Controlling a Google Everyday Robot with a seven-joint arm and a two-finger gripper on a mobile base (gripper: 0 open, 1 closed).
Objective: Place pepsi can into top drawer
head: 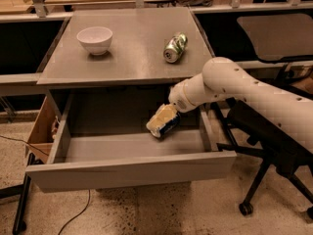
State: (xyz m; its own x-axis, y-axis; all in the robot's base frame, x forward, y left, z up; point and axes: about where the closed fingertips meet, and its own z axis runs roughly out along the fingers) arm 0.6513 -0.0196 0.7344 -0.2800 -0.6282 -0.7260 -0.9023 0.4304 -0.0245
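Observation:
The top drawer (pixel 132 170) is pulled open below the desk top. My gripper (pixel 163 121) reaches into its right half from the right, and its tan fingers (pixel 160 117) are open at the pepsi can (pixel 170 127). The blue can is tilted and rests on the drawer floor, near the right inner wall. Much of the can is hidden by the fingers.
On the desk top (pixel 132 62) stand a white bowl (pixel 95 39) at the back left and a green and silver can (pixel 175 47) lying on its side at the right. A black office chair (pixel 274 146) stands to the right. A cardboard box (pixel 41 131) is at the left.

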